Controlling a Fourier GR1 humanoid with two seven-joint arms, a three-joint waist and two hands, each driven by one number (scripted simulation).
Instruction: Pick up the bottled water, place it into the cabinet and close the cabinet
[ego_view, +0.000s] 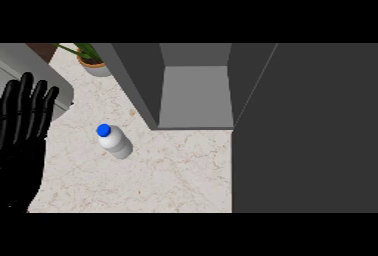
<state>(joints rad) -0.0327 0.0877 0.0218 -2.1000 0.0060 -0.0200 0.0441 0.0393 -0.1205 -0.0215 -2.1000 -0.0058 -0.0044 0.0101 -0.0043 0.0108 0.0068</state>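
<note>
Left hand (22, 130) rested with fingers straight and spread; bottled water (116, 143) stood on the desk (177, 172) at its 3 o'clock, not touching, whitish and blue-capped.

No writing, label, brand, number or sign can be read anywhere in the head view. The pale plastic water bottle with a blue cap (117, 143) shows only a plain body, and the open grey cabinet (196, 95) shows flat faces of a single colour.
</note>
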